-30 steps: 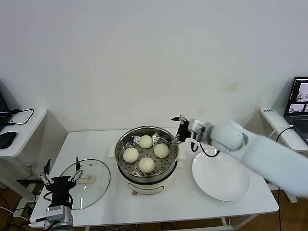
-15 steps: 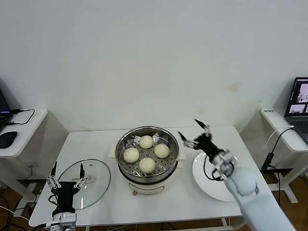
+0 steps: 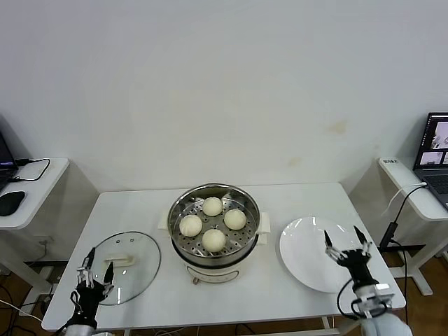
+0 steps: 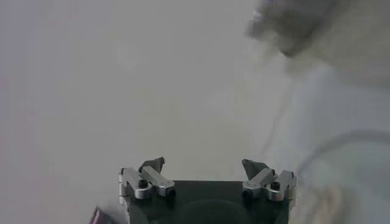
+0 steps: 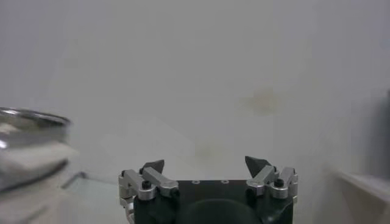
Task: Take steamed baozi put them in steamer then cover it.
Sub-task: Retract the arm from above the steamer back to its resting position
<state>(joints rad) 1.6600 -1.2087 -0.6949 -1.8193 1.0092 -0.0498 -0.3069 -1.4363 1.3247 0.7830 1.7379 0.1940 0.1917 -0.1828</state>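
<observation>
Left gripper (image 3: 94, 269), spread and empty, hangs at the cover (image 3: 129, 260) on the table (image 3: 252, 297). Four baozi (image 3: 213, 240) sit in the uncovered steamer (image 3: 214, 225). Right gripper (image 3: 347, 245), spread, over the plate (image 3: 308, 262). Only the right wrist view shows the steamer's side (image 5: 27, 143). White wall (image 3: 224, 84) behind.

Four pale baozi (image 3: 213, 224) sit in the open steel steamer (image 3: 213, 231); the glass cover (image 3: 124, 257) lies apparently flat left of it.

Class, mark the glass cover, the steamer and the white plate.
glass cover (image 3: 133, 262), head view, on the clear glass.
steamer (image 3: 183, 203), head view, on its steel rim.
white plate (image 3: 308, 252), head view, on its bare middle.
</observation>
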